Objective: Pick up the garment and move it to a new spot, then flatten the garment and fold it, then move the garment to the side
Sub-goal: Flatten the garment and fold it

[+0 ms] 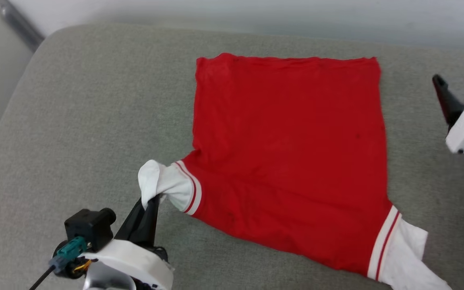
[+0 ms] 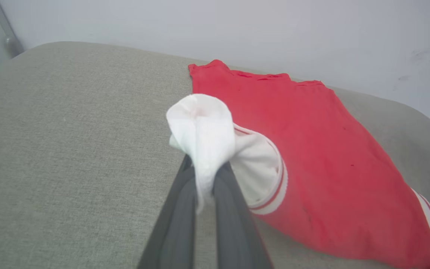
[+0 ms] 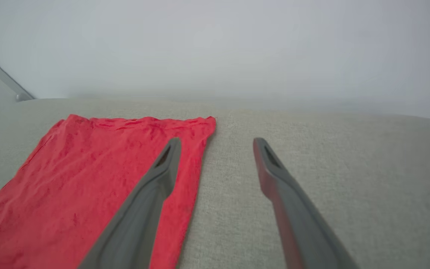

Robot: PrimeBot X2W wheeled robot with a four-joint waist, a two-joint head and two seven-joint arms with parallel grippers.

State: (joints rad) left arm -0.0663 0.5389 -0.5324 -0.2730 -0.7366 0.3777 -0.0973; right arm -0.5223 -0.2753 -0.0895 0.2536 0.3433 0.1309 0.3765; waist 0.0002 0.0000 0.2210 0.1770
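The garment (image 1: 288, 161) is a red shirt with white sleeves and red-white striped trim, spread plain side up on the grey cushion (image 1: 75, 121). My left gripper (image 1: 153, 197) is shut on the tip of the white left sleeve (image 2: 200, 127), lifting it off the cushion at the shirt's near left corner. The other white sleeve (image 1: 405, 253) lies flat at the near right. My right gripper (image 1: 457, 82) is open and empty, hovering off the shirt's right edge. In the right wrist view its fingers (image 3: 159, 175) straddle the far right corner of the garment (image 3: 88, 179).
The cushion's rounded far edge (image 1: 135, 32) meets a pale wall (image 1: 256, 16). A grey metal bar (image 1: 18, 24) runs diagonally at the far left. Bare cushion lies left of the shirt and to its right under my right gripper.
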